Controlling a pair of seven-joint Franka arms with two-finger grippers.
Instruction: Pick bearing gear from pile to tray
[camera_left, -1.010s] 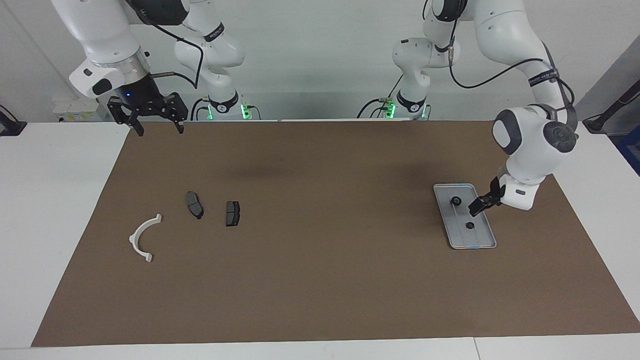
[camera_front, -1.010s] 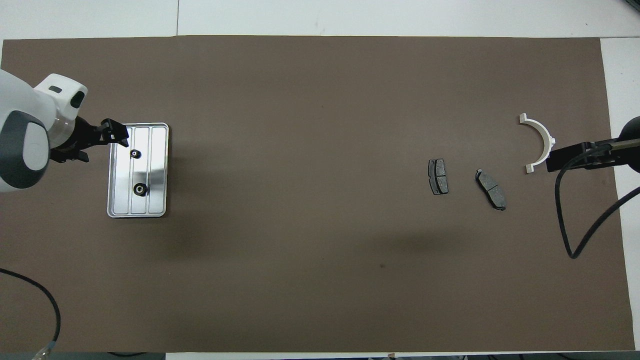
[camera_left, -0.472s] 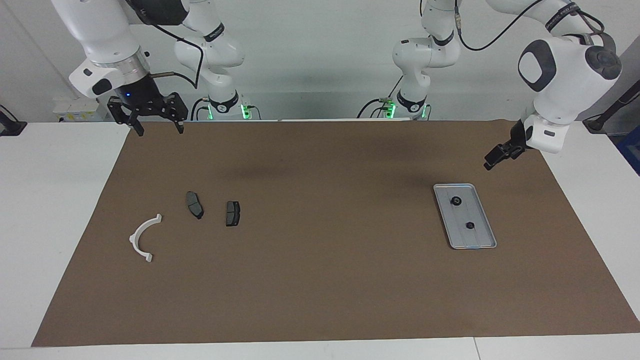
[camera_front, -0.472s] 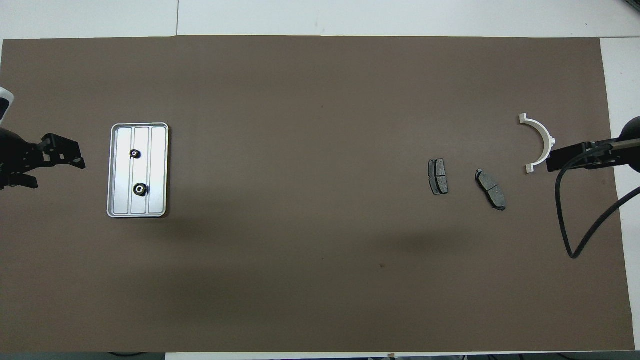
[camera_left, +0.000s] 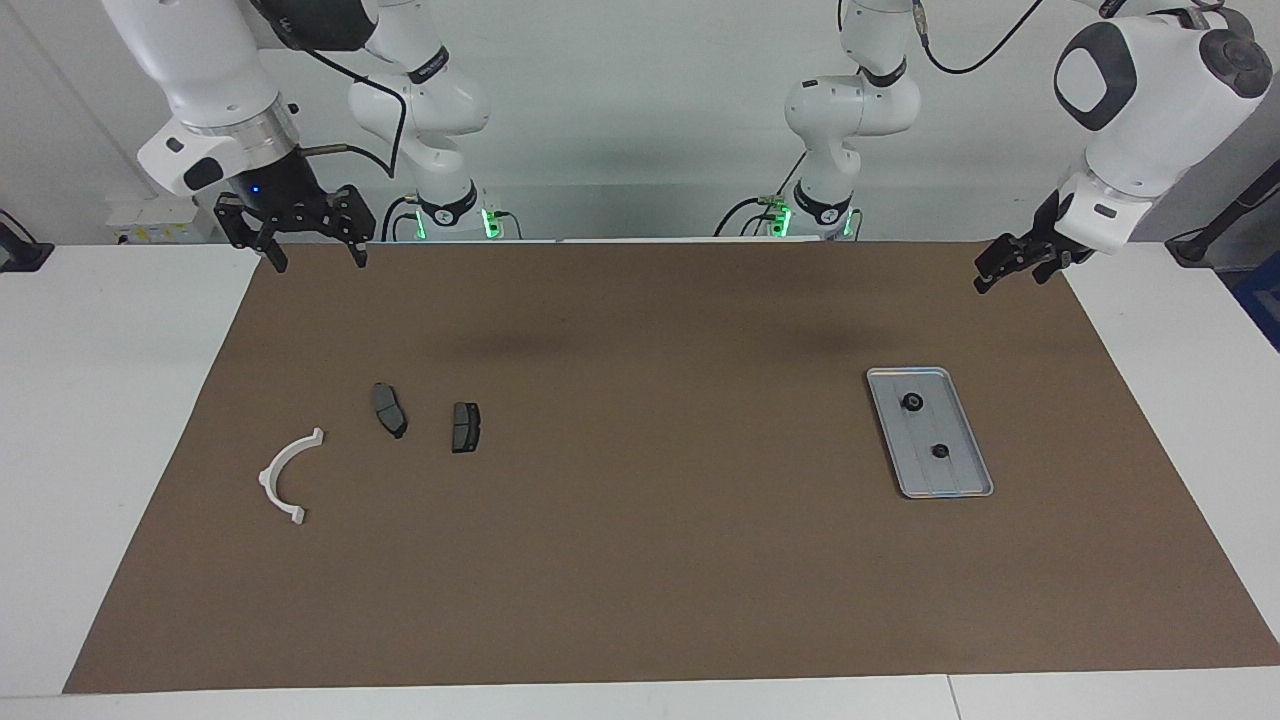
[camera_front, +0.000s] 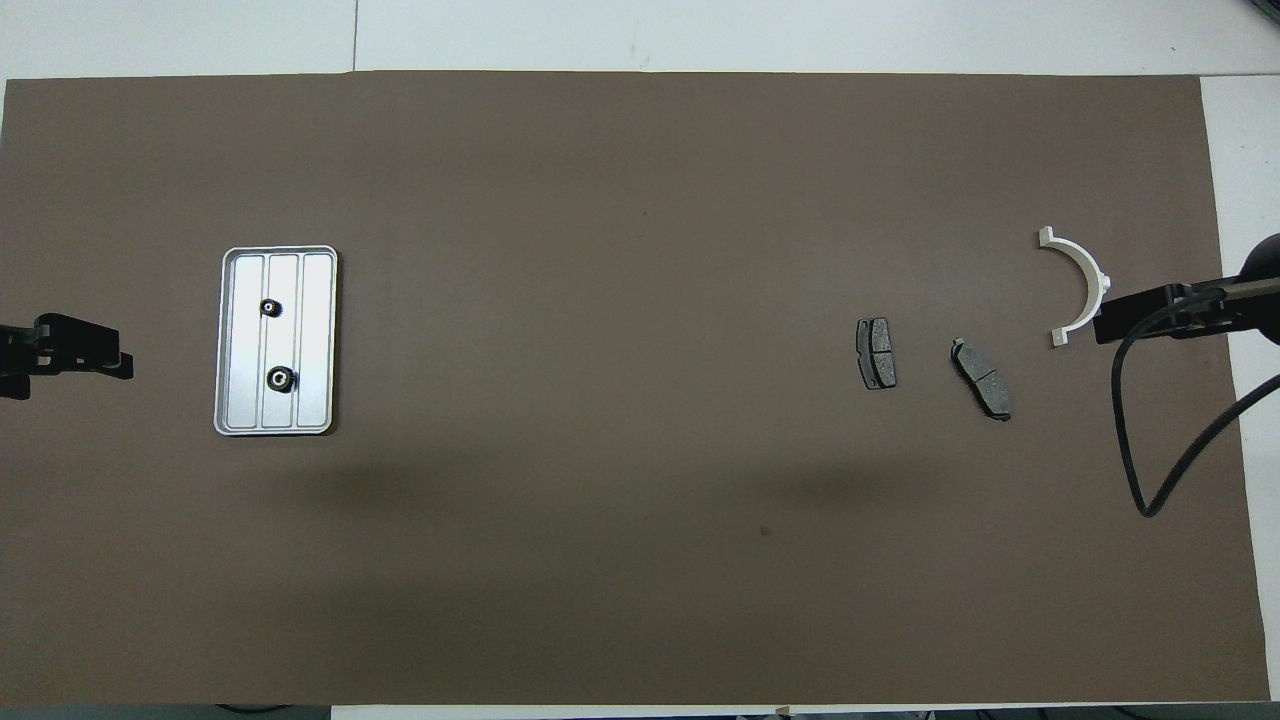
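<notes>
Facing view: two bearing gears (camera_left: 912, 402) are seen lying in the tray (camera_left: 963, 478). Left gripper (camera_left: 1015, 268) and right gripper (camera_left: 318, 258) are held raised, jaws apart and empty, over the mat's two opposite ends.

Ribbed silver tray (camera_left: 962, 485); brown mat (camera_left: 640, 560)

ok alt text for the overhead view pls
A silver tray holding two small black gears sits on a brown mat toward the left arm's end. Two dark brake pads and a white curved bracket lie toward the right arm's end.
</notes>
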